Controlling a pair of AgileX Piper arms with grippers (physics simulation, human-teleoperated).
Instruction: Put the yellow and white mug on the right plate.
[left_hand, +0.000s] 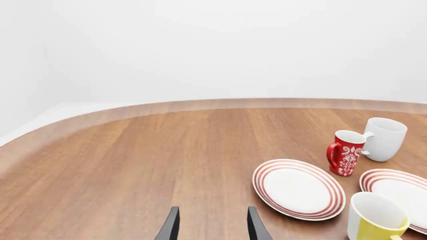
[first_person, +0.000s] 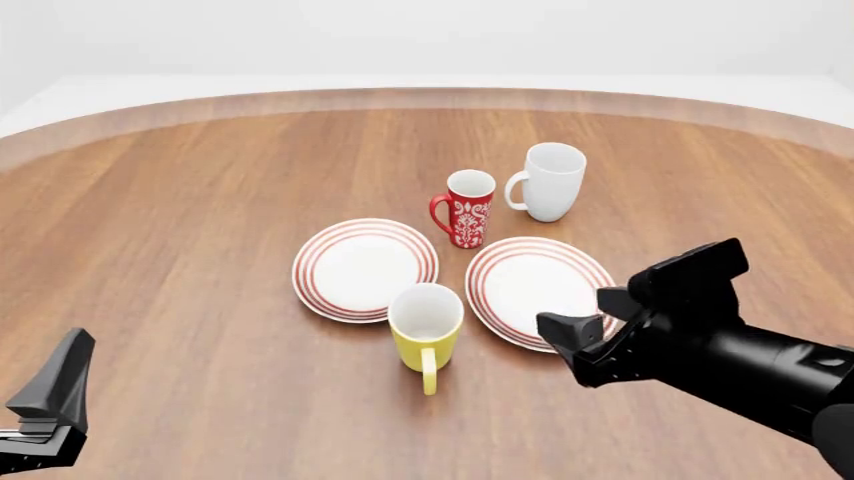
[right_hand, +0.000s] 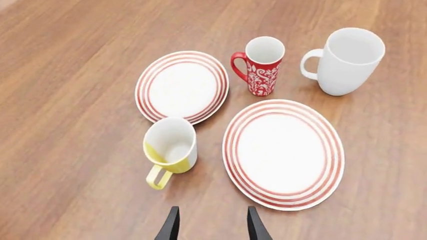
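Note:
The yellow and white mug (first_person: 427, 330) stands upright on the table, handle toward me, just in front of the gap between the two plates; it also shows in the right wrist view (right_hand: 171, 147) and the left wrist view (left_hand: 373, 220). The right plate (first_person: 541, 290) is bare and lies to the mug's right (right_hand: 283, 152). My right gripper (first_person: 587, 318) is open and empty, above the near right edge of that plate, to the right of the mug. My left gripper (left_hand: 212, 227) is open and empty, low at the near left (first_person: 56, 392), far from the mug.
The look-alike left plate (first_person: 364, 268) lies behind and left of the yellow mug. A red mug with white pattern (first_person: 467, 208) stands between the plates at the back. A larger white mug (first_person: 550, 182) stands to its right. The table's curved far edge (first_person: 427, 98) runs behind.

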